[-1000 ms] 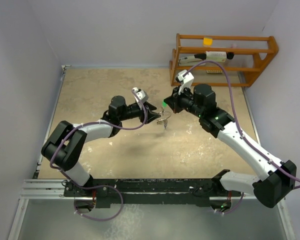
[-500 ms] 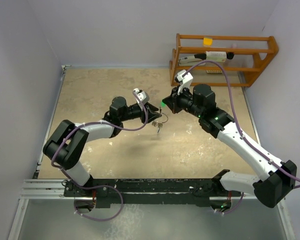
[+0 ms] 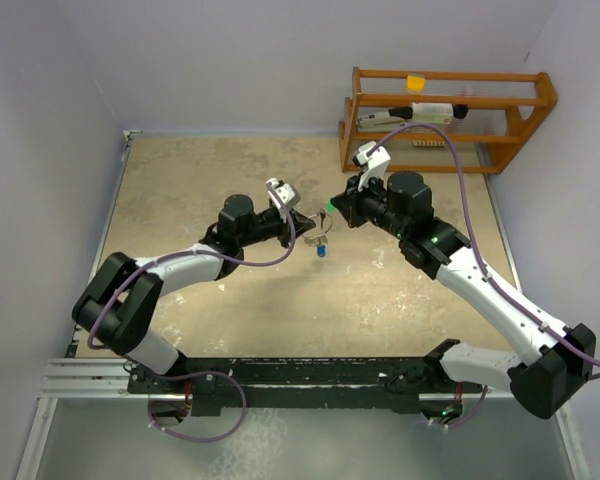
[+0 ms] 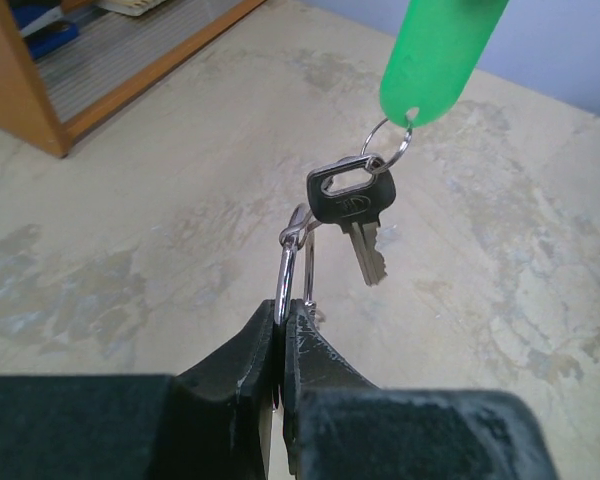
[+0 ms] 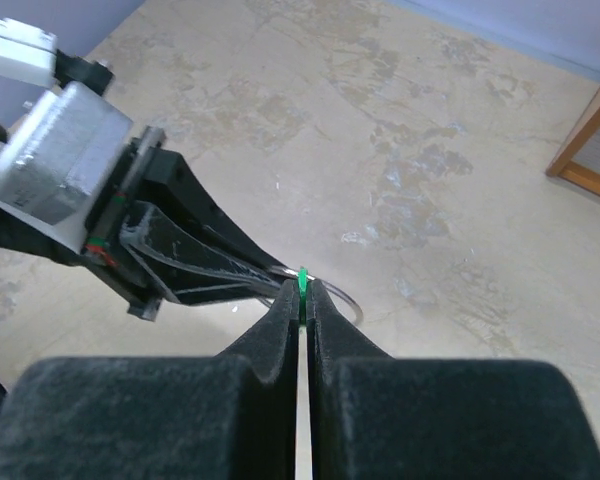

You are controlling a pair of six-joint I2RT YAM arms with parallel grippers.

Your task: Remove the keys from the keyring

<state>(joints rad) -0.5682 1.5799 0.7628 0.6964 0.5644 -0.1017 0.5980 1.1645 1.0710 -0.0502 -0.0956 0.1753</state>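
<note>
**Ana:** Green plastic first. What has hold of the flat bright green plastic tag [image 4: 440, 55]?

**Ben:** The right pincer [image 5: 301, 292]. Its two black fingers are pressed together, with only the thin edge of the tag between them.

**Ana:** And the left pincer [image 4: 283, 310]?

**Ben:** Clamped tight as well. It nips the lower arc of the thin round silver wire keyring [image 4: 285, 262], so the ring stands edge-on out of the fingertips.

**Ana:** Where are the keys?

**Ben:** One small key with a dark plastic head and a silver blade [image 4: 352, 200] hangs blade down, joined to the top of the keyring. From above, its head looks dark. A smaller silver split ring [image 4: 392, 140] links the hole in the tag to the head of that key. Another key, with a blue head, hangs below the keyring.

**Ana:** Whereabouts on the bench?

**Ben:** The bunch is strung between the two pincers over the middle of the speckled beige bench [image 3: 200, 170]. The left pincer is on the side toward the left edge, and the right pincer is slightly nearer the far edge. An open orange-brown wooden rack [image 3: 450, 75] stands at the far right corner, well apart from the keys.
</note>
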